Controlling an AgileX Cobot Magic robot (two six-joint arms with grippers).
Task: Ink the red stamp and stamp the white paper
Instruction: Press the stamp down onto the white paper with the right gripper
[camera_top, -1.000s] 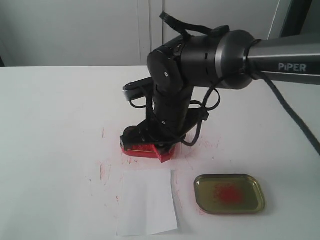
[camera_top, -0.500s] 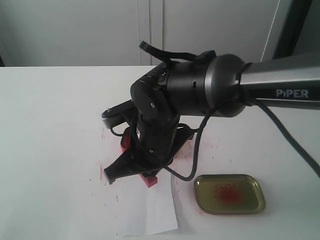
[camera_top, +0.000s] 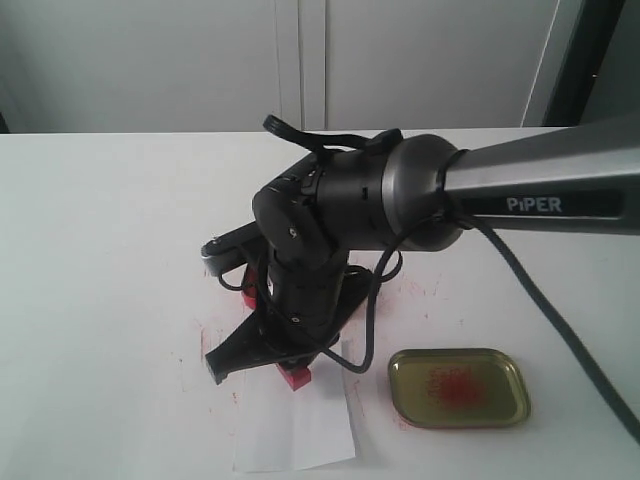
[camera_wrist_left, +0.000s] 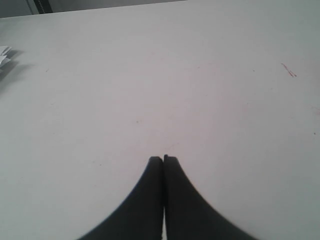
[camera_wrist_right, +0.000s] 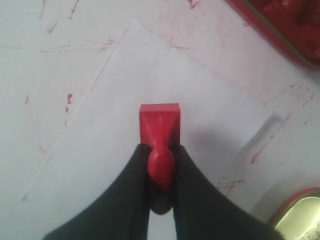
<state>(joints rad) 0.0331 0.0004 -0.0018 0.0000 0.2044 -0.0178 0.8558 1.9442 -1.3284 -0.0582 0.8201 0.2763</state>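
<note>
The red stamp hangs base-down over the white paper, my right gripper shut on its narrow handle. In the exterior view the stamp's square base sits at the upper edge of the white paper, under the right gripper; whether it touches the sheet I cannot tell. My left gripper is shut on nothing over bare table and does not show in the exterior view.
The red ink tin lies beyond the paper, mostly hidden behind the arm in the exterior view. A gold-olive lid with a red smudge sits right of the paper. Red smears mark the white table.
The right arm has swung from the ink tin toward the front and left, carrying the stamp, and now lowers it over the paper's upper edge.
</note>
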